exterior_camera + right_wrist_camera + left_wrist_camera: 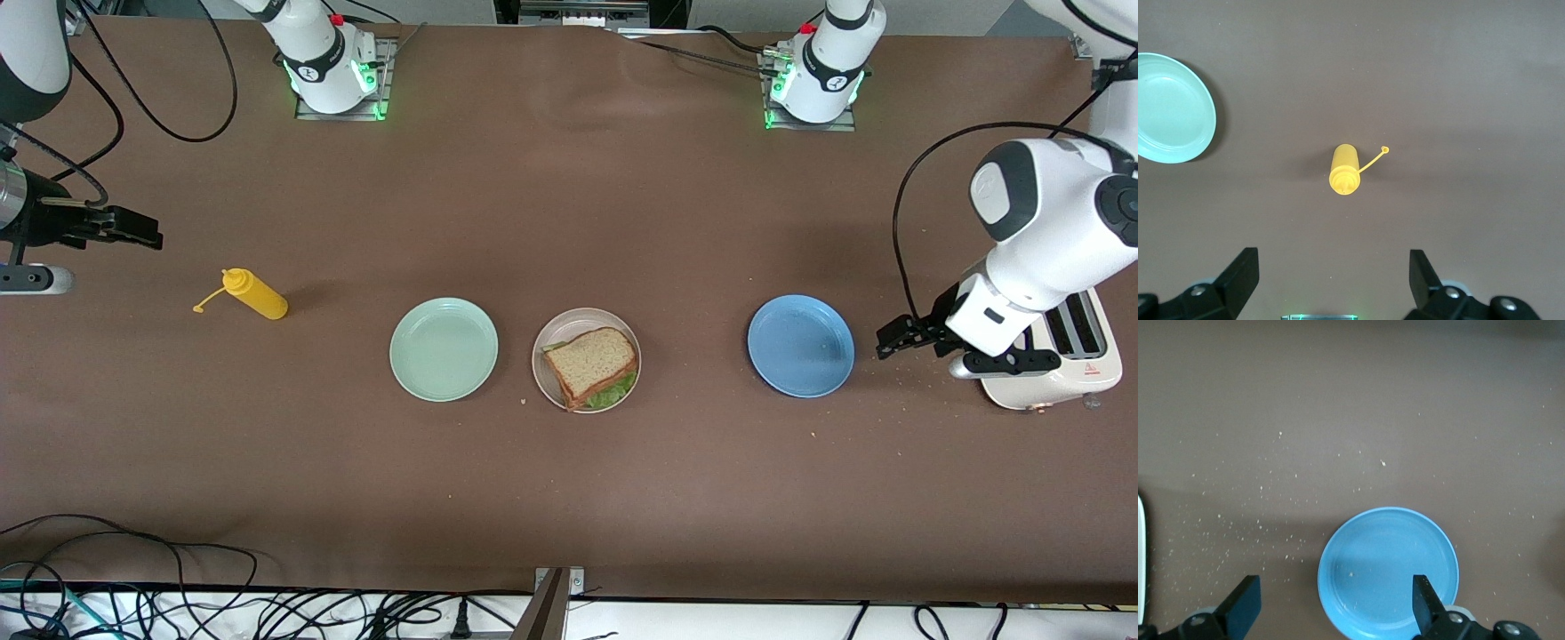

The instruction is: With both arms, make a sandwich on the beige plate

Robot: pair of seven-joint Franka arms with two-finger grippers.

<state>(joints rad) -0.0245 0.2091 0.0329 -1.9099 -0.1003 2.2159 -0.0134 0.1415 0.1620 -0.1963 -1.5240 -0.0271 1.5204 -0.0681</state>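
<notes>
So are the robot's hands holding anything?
No. The left tool hangs open beside the blue plate, the right tool open near the yellow bottle; both are empty.

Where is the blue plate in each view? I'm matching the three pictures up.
Front view: blue plate on the table, toward the left arm's end, beside the beige plate holding the sandwich.
Left wrist view: blue plate low in the picture, between the open fingers.
Right wrist view: not in it.
Shared landmark: the green plate, in the front and right wrist views.
</notes>
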